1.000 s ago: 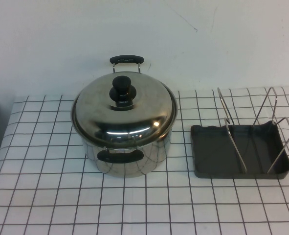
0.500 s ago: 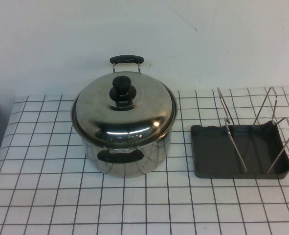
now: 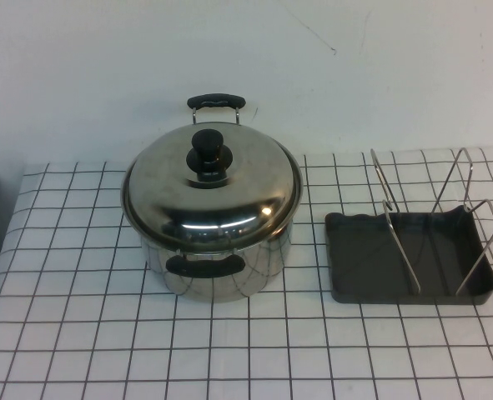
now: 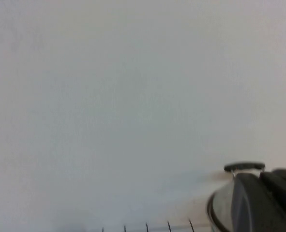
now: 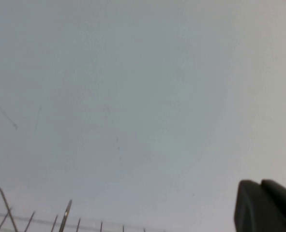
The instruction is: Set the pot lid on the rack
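High camera looks down at table (image 3: 79,333); wrist cameras face the wall (image 4: 133,96) (sharing table edge).

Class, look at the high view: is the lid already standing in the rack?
No. The lid sits on the pot, and the rack to its right holds nothing between its wire hoops.

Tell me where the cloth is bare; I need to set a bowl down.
Free: the wide strip of checked cloth nearer the robot than the pot and rack, and the patch left of the pot. Tight: the gap between pot and rack. Neither pincer reaches over the table; both are shut.
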Motion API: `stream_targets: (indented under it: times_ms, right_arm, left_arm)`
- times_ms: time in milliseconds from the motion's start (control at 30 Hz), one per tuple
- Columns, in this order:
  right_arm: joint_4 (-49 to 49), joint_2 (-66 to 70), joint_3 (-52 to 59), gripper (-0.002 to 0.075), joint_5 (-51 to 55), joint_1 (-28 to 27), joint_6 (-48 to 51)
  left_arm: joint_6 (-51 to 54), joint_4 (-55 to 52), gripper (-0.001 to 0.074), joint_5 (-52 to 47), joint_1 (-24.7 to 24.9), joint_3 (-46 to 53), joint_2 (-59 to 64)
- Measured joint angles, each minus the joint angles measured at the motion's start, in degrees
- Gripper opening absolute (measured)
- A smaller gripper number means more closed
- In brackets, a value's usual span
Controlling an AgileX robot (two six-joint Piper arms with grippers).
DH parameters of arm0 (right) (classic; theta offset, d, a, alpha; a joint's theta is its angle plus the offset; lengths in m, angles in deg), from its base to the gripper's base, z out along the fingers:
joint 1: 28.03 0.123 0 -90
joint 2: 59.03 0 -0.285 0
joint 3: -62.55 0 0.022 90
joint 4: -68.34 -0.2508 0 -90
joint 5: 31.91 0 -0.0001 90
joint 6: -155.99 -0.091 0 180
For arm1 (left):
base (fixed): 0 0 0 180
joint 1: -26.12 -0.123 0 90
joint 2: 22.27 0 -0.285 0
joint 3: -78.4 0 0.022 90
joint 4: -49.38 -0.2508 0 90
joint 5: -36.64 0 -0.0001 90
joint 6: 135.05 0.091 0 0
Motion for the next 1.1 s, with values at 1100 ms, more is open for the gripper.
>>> stream_targets:
  times_ms: [1100]
  right_arm:
    - [-44.56, 18.68, 1.13, -0.0003, 21.32, 0.00, 56.13]
  left_arm:
    - [108.69, 86.62, -0.0003, -13.48, 5.87, -32.49, 67.62]
